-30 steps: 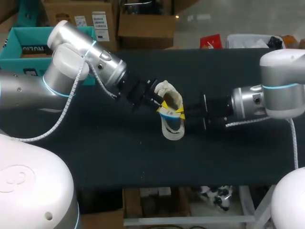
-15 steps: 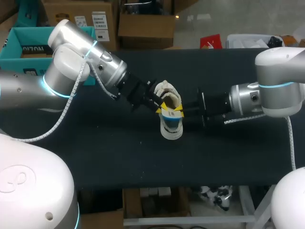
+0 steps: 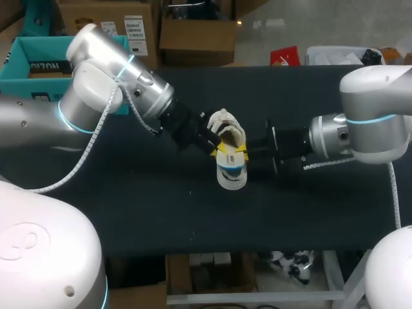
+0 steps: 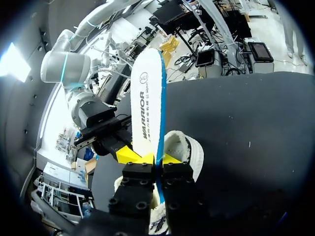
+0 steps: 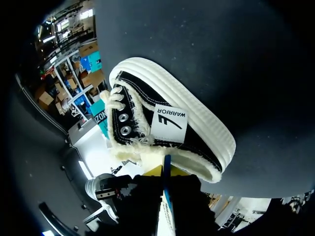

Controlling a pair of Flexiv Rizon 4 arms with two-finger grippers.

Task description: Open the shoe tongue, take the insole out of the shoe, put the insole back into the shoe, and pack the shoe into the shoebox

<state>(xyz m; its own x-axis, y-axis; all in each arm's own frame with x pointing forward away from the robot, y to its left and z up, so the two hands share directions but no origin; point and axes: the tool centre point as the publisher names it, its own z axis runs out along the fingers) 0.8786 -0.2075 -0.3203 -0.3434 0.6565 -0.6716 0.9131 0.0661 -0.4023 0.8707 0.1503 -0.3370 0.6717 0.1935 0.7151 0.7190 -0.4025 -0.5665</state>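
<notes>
Left end effector (image 4: 150, 158) is clamped on the insole (image 4: 146, 105), whose white face and blue edge stand out ahead of its yellow tips. The right end effector (image 5: 165, 171) pinches the same insole edge-on from the other side, so both are closed on one thin, bendy sheet.

That shared grip is the main hazard, as I judge it. If the arms pull apart or twist before one lets go, the insole could buckle, tear or snap free. If both let go together, it would likely drop beside the shoe rather than into it.

The shoe (image 5: 167, 123) lies on the counter (image 3: 129, 212) just under the two end effectors, fleece-lined opening towards them, with nothing pinning it down. Pushing the insole in at a slant could shove or tip the shoe, or fold the insole against the collar.

The teal shoebox (image 3: 26, 61) sits at the far left, well apart from the shoe.
</notes>
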